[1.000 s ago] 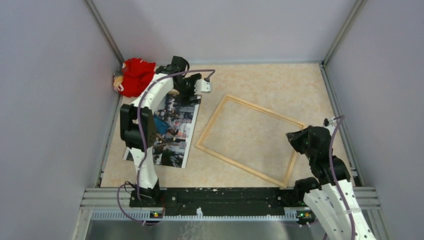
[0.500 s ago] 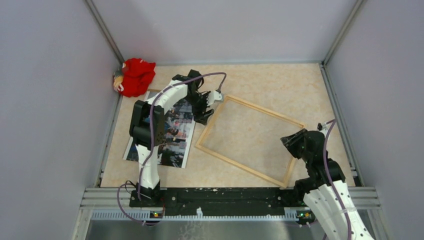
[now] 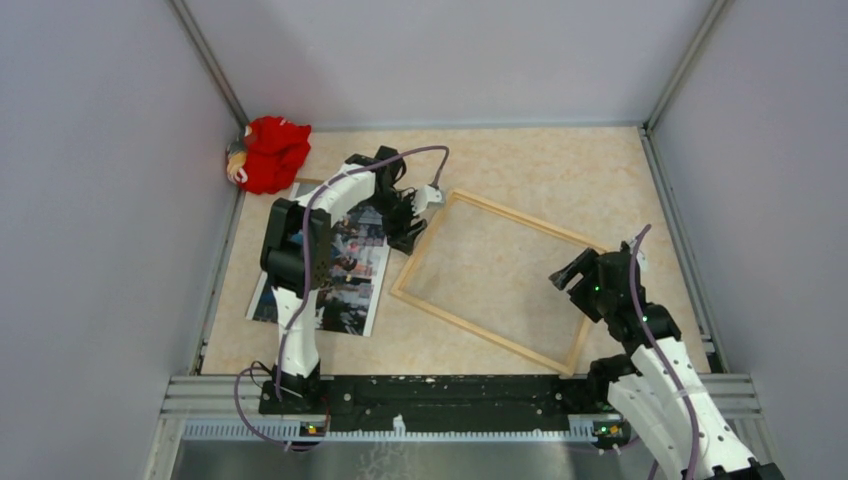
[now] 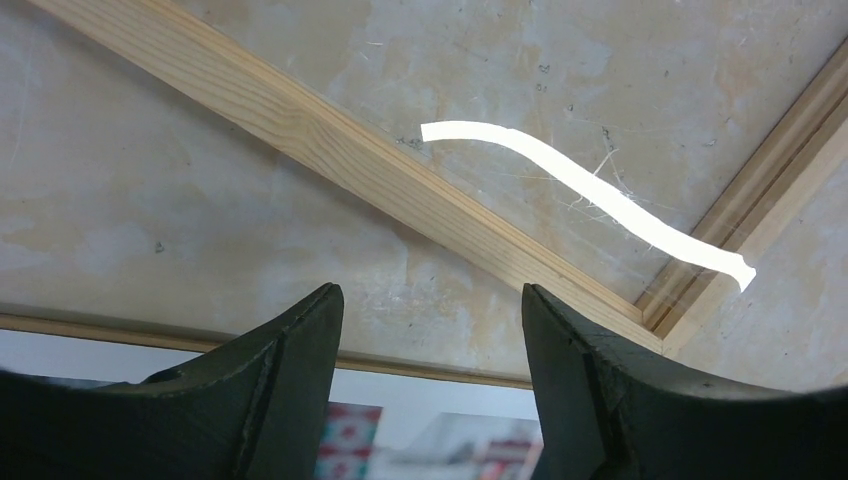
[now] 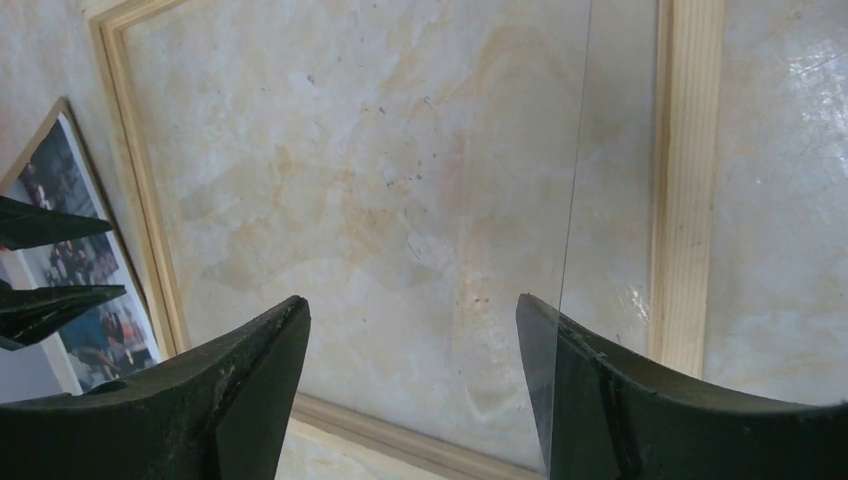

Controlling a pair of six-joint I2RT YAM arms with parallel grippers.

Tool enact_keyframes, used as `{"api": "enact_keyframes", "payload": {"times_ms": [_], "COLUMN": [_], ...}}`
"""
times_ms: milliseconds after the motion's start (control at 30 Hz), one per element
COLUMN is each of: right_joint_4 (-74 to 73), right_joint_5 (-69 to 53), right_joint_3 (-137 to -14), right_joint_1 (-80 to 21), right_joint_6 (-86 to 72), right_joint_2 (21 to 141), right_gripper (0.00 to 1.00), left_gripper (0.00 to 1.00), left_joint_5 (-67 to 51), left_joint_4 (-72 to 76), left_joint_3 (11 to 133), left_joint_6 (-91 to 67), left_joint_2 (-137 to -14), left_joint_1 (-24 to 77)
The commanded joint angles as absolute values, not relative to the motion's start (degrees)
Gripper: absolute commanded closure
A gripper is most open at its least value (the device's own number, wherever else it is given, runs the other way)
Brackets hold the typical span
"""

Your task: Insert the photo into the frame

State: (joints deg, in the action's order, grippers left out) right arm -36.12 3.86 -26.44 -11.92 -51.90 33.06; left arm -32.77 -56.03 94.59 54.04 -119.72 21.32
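Two grippers, one photo [image 3: 345,275], one frame [image 3: 488,337] and one red bundle [image 3: 270,152] make the overhead count. The photo lies flat and picture side up on the table [image 3: 540,165], just left of the frame and not inside it. The left gripper [image 3: 404,230] hangs over the seam between the photo and the frame's far left corner. The right gripper [image 3: 562,278] hovers over the frame's near right part. Neither carries anything.

One pair of fingers fills the left wrist view, spread with nothing between them. The photo [image 4: 430,420] shows just under them and a frame [image 4: 400,190] rail lies just ahead. Closing here could likely catch or shove the wooden rail. The print has a thick backing and offers a raised edge to lift.

One pane [image 5: 400,200] shows in the right wrist view, under fingers that are also released and empty. Its edge stops short of the right-hand rail, so it may sit loose. A low finger could scrape or shift it, and the photo could then snag on that edge.
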Motion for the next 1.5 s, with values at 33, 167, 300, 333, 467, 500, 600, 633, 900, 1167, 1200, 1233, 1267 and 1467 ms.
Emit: {"api": "enact_keyframes", "payload": {"times_ms": [33,167,300,333,467,500,600,633,900,1167,1200,1233,1267,1467], "right_joint_4": [-35.14,-31.96,-26.57,-25.71,-23.36,-23.16,-23.39,-23.84,-26.29,-21.9,-20.95,-20.02,-19.12,-13.45], "right_joint_5": [8.54,10.56,7.36,5.83,-1.23,-2.48,-4.1,-3.91,-2.06,-5.27,-5.84,-6.39,-6.88,-10.36], "right_joint_3": [-30.44,-28.96,-28.09,-28.46,-30.97,-31.68,-33.9,-34.6,-38.52,-40.85,-41.1,-41.47,-41.87,-43.68], "right_joint_1": [-11.51,-11.51,-11.51,-11.51,-11.51,-11.51,-11.48,-11.44,-11.34,-9.82,-9.63,-9.4,-9.26,-8.55], "right_joint_6": [-50.27,-50.13,-49.01,-48.08,-44.85,-44.52,-43.16,-42.75,-39.26,-36.03,-35.61,-35.14,-34.81,-32.73], "right_joint_2": [34.09,33.53,36.13,37.78,44.37,45.93,49.21,49.66,48.44,52.51,53.19,53.85,54.66,60.01], "right_gripper": [0.31,0.44,0.52,0.53,0.6,0.64,0.8,0.84,0.93,0.99,0.99,0.99,0.99,1.0], "left_gripper": [0.29,0.32,0.33,0.33,0.35,0.35,0.39,0.4,0.52,0.8,0.83,0.84,0.83,0.68], "left_joint_5": [-33.72,-33.83,-35.53,-35.81,-35.38,-35.07,-33.33,-32.84,-28.57,-29.45,-30.48,-31.41,-31.78,-36.41], "left_joint_4": [-54.64,-54.71,-55.79,-55.96,-55.48,-55.38,-54.14,-53.65,-51.04,-52.9,-52.38,-51.53,-50.88,-49.18], "left_joint_3": [95.29,97.15,99.06,99.51,101.25,101.78,103.22,103.46,104.29,101.27,99.32,97.3,95.36,84.26], "left_joint_6": [51.22,48.94,46.48,45.53,41.31,40.29,36.55,35.37,28.43,22.55,21.74,20.88,20.06,20.15], "left_joint_2": [-120.99,-122.36,-123.7,-123.91,-125.77,-126.42,-127.85,-128.14,-130.04,-128.83,-127.52,-126.22,-124.93,-118.14], "left_joint_1": [21.28,21.36,21.42,21.48,21.91,22.06,22.48,22.57,23.38,22.78,22.21,21.75,21.32,19.51]}}
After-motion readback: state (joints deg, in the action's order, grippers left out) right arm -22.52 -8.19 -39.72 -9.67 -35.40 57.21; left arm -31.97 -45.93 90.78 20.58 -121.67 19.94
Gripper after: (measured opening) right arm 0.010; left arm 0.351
